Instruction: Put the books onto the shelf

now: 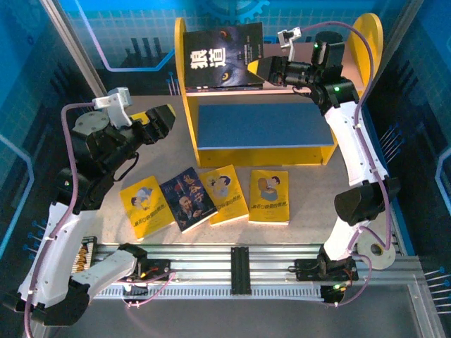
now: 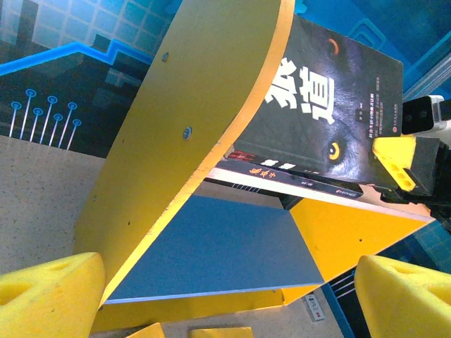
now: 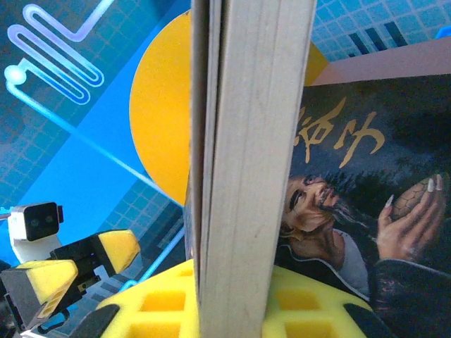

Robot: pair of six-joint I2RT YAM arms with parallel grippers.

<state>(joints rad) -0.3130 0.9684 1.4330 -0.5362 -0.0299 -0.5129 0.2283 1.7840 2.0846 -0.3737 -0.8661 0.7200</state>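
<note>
The shelf stands at the back centre, with yellow sides and a blue lower board. A dark wolf-eye book lies roughly flat over the pink upper board, and my right gripper is shut on its right edge. Its page edges sit between the yellow pads. A second dark book with a portrait lies flat under it. My left gripper hangs open beside the shelf's left panel. On the table lie three yellow books and one dark book.
An aluminium rail runs along the near edge in front of the arm bases. Blue patterned walls close in both sides and the back. A small white device lies on the table by the shelf's foot.
</note>
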